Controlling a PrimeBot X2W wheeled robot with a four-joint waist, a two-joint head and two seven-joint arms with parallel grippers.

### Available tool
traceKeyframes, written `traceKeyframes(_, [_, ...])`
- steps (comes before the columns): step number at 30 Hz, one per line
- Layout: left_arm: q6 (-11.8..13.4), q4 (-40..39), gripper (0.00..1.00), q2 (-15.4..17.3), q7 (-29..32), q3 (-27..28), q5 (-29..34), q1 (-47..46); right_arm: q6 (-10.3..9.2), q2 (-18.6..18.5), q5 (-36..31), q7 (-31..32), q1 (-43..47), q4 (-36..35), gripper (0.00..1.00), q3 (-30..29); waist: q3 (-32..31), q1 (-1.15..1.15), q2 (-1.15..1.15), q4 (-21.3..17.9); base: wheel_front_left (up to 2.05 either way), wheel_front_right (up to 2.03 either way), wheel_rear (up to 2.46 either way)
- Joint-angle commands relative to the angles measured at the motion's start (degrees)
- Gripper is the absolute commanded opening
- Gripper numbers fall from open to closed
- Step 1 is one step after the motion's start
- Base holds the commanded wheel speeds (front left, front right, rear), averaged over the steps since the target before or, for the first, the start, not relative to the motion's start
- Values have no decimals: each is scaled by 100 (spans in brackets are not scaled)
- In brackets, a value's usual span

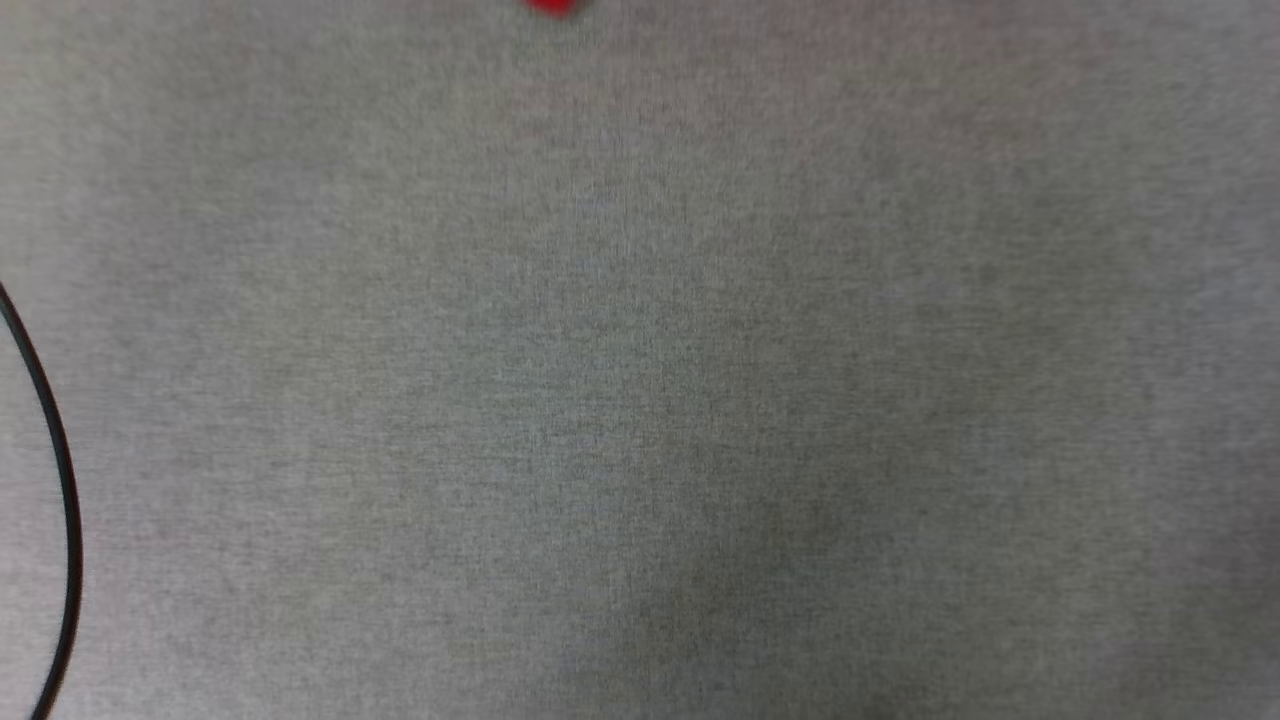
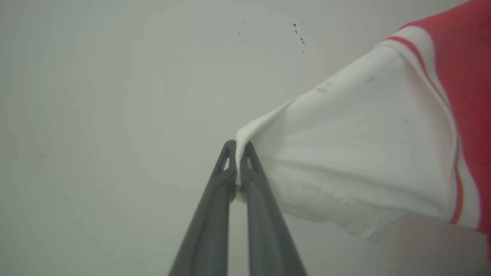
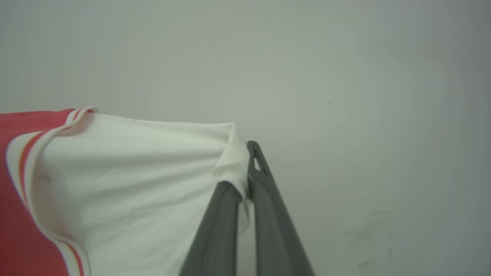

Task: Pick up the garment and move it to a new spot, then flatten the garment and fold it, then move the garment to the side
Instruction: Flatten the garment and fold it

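Observation:
In the left wrist view my left gripper (image 2: pixel 238 153) is shut on the edge of a white sleeve of the garment (image 2: pixel 364 145), which stretches away to the right into red cloth with striped trim. The right wrist view has my right gripper (image 3: pixel 245 161) shut on the other white sleeve of the garment (image 3: pixel 134 172), with the red body at the left edge. Both sleeves are pulled taut and held up in front of a pale wall. In the head view a small red tip of the garment (image 1: pixel 552 6) pokes in at the top edge.
A grey cloth-covered table (image 1: pixel 640 400) lies below in the head view. A thin black cable (image 1: pixel 62 480) curves along its left edge. The pale wall (image 2: pixel 115 96) behind the sleeves has a few dark specks.

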Motion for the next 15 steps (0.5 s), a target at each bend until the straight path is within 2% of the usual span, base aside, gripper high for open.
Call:
traceKeyframes(1, [2,305,0,-26,-166,-30,136,-426,-16,-48,-85,-149,-372,223,0,-68,432,-2,0,52,0,0,0])
traceKeyframes(9, [133,1359,0,-499,-931,-235,466,-1831,-16,72,-405,-869,-1543,1228,0,-219,914,-2,0,110,0,0,0])
traceKeyframes(12, [201,1625,0,-682,-1167,-310,508,-2011,-15,130,-397,-1150,-1691,1518,0,-194,1009,-2,0,140,0,0,0])
traceKeyframes(15, [222,1839,0,-808,-1440,-388,495,-1810,-15,190,-285,-1414,-1570,1728,0,-102,1035,-2,0,153,0,0,0])
